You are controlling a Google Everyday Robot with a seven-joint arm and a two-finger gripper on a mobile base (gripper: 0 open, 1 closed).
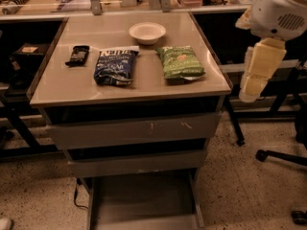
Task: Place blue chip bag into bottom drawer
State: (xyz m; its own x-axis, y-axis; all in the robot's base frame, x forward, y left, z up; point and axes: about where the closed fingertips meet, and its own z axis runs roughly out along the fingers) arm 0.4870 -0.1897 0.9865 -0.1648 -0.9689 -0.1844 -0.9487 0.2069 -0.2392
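Note:
The blue chip bag (115, 66) lies flat on the cabinet top (129, 92), left of centre, with its white lettering band at the far end. The bottom drawer (144, 200) is pulled out at floor level below two closed grey drawer fronts, and its flat floor shows nothing on it. My arm (261, 71) hangs at the right edge, beside the cabinet's right side and apart from the bag. The gripper itself is in view.
A green chip bag (181, 63) lies right of the blue one. A small black packet (77, 55) lies to its left and a white bowl (147, 32) behind. A cluttered bench runs along the back. A chair base (280, 157) stands on the floor at right.

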